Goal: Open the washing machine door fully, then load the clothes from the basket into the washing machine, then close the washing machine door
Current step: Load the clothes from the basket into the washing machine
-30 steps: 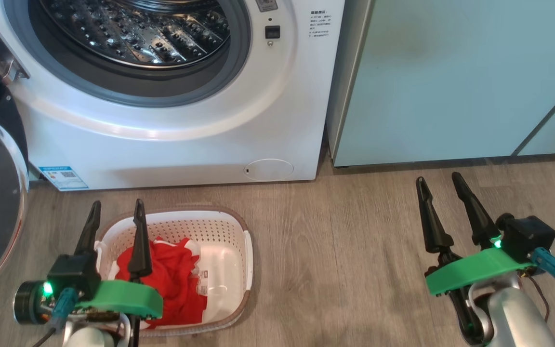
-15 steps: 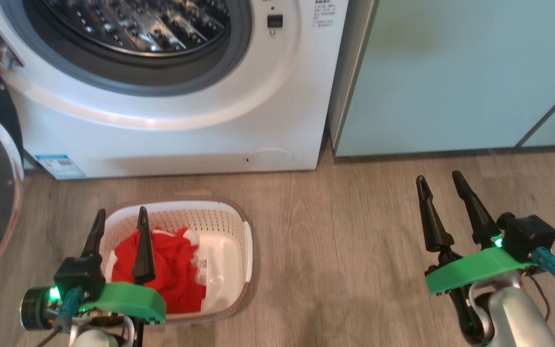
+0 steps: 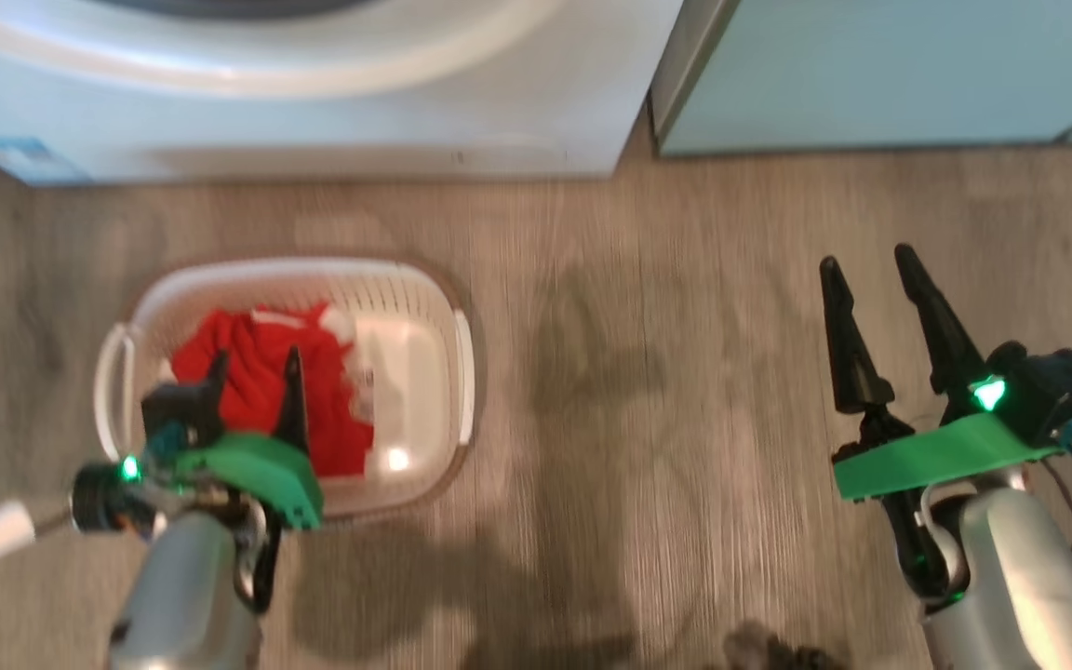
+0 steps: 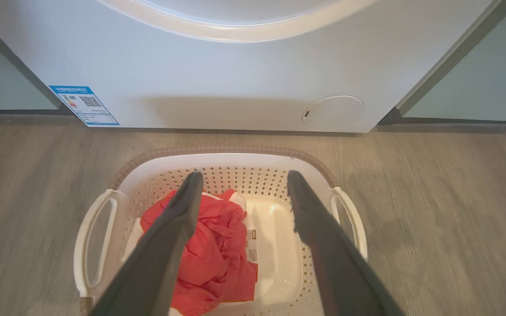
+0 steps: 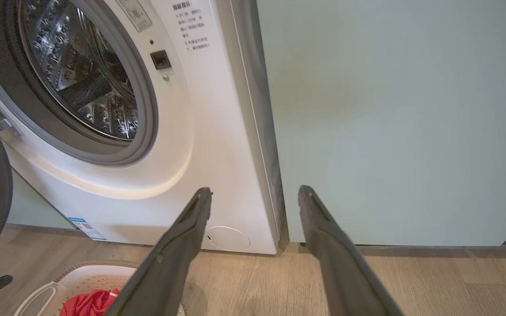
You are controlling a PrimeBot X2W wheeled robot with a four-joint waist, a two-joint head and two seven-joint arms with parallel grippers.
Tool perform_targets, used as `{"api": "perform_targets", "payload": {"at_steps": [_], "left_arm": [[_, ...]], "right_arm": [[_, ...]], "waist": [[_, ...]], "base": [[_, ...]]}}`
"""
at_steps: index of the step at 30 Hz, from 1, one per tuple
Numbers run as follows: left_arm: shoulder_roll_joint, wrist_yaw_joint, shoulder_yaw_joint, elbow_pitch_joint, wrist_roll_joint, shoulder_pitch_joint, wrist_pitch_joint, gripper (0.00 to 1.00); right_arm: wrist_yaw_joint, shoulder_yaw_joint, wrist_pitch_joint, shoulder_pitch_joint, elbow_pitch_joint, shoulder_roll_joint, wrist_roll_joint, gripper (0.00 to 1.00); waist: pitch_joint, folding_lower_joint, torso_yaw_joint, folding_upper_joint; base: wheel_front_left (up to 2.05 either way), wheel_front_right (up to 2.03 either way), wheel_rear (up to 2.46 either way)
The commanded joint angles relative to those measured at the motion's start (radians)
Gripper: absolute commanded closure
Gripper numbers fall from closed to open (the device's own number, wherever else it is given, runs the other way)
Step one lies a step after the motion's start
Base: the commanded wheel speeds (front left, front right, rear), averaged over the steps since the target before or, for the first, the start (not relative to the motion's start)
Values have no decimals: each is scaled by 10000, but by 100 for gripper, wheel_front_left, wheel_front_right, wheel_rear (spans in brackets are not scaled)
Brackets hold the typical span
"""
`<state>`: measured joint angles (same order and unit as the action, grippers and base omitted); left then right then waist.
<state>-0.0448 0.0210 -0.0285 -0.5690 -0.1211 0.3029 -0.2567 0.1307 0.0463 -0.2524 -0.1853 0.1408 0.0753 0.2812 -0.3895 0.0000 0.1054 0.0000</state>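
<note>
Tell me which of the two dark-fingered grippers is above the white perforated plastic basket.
The left gripper, open, hangs over the bright red fabric garment in the white perforated basket; the right gripper, also open, hangs over grey-brown wooden floor.

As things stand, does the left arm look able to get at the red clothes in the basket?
Probably yes. The left pincer is open over the basket, pointing at the red clothes, and nothing covers them or stands between.
</note>
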Motion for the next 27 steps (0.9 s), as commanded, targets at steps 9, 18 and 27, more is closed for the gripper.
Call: {"api": "perform_targets", "payload": {"at_steps": [9,18,27], "left_arm": [[-963,-255,198,-3741,424,2928,-51,0],[-1762,-229,84,-6520,475,4699,551,0],[-2415,125,567,-7055,-94,5457,1244,0]], "right_arm": [[0,141,-93,-443,-687,53,-68,0],[0,394,-93,-781,-889,-169,98,0],[0,623,-93,-1130,-1033,-244,483,0]], "waist": [[-2842,0,434,0],[-4146,0,954,0],[-5217,0,1509,0]], "base": [[0,0,0],[0,0,0],[0,0,0]]}}
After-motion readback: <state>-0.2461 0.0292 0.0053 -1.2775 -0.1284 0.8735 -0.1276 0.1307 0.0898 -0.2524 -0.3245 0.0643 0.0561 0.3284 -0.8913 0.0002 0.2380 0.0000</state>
